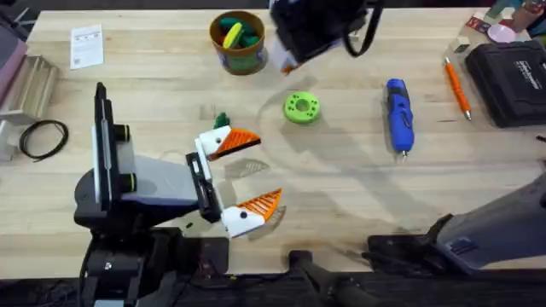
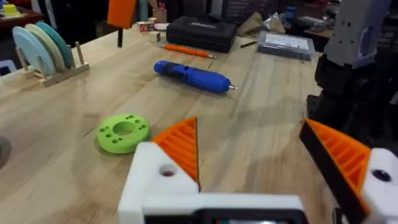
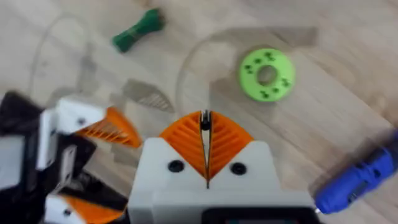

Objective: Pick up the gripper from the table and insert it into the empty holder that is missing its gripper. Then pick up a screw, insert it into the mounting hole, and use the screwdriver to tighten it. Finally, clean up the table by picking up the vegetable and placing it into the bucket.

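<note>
My left gripper point(image 1: 252, 175) point(image 2: 252, 137) hovers low over the table point(image 1: 341, 188), open, nothing between its two white fingers with orange ribbed tips. The dark-green vegetable point(image 1: 220, 121) point(image 3: 137, 30) lies just beyond its far finger. High over the table's far middle, my right gripper point(image 1: 292, 61) point(image 3: 205, 140) is shut, orange pads pressed together on a small dark screw. The blue screwdriver point(image 1: 399, 115) point(image 2: 193, 76) lies at the right. The bucket point(image 1: 239, 40) stands at the far edge with toys inside. A loose gripper and an empty holder are out of view.
A bright green holed disc point(image 1: 301, 107) point(image 3: 267, 73) lies mid-table. A thin orange tool point(image 1: 456, 88) and a black case point(image 1: 512, 72) sit at the right. At the left lie a cable coil point(image 1: 43, 136), a paper card point(image 1: 85, 44) and a wooden rack point(image 1: 30, 81).
</note>
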You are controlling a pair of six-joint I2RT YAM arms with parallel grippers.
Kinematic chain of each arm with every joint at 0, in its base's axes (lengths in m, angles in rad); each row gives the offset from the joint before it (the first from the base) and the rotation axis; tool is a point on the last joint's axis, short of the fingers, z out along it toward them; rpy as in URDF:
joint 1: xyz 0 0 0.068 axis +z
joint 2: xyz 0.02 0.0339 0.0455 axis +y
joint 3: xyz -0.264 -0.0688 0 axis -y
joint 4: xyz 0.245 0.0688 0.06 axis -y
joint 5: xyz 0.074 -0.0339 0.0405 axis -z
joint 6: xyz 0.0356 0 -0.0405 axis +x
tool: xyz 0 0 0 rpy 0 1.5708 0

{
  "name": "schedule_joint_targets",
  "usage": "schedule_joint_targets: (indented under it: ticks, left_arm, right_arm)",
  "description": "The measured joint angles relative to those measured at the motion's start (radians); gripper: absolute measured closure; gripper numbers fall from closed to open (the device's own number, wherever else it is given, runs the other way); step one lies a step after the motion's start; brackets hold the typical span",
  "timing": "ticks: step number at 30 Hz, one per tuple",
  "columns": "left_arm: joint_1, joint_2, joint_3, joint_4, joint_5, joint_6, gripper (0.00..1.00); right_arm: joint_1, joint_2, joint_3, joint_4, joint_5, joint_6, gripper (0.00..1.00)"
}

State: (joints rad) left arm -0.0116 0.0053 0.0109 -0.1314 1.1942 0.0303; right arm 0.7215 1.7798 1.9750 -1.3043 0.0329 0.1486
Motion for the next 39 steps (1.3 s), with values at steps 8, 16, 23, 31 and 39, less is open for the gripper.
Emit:
schedule_joint_targets:
  ticks: [8,16,23,31,39]
  left_arm:
    - [0.000,0.000,0.000,0.000,0.000,0.000,0.015]
    - [0.000,0.000,0.000,0.000,0.000,0.000,0.015]
    - [0.000,0.000,0.000,0.000,0.000,0.000,0.015]
    - [0.000,0.000,0.000,0.000,0.000,0.000,0.015]
    - [0.000,0.000,0.000,0.000,0.000,0.000,0.015]
  right_arm:
    - [0.105,0.000,0.002,0.008,-0.151,-0.117,0.995]
    - [0.145,0.000,0.002,0.027,-0.182,-0.144,0.995]
    - [0.149,0.000,0.002,0.049,-0.220,-0.191,0.995]
    - [0.209,0.000,0.003,0.053,-0.226,-0.255,0.995]
    - [0.274,0.000,0.003,0.056,-0.233,-0.314,0.995]
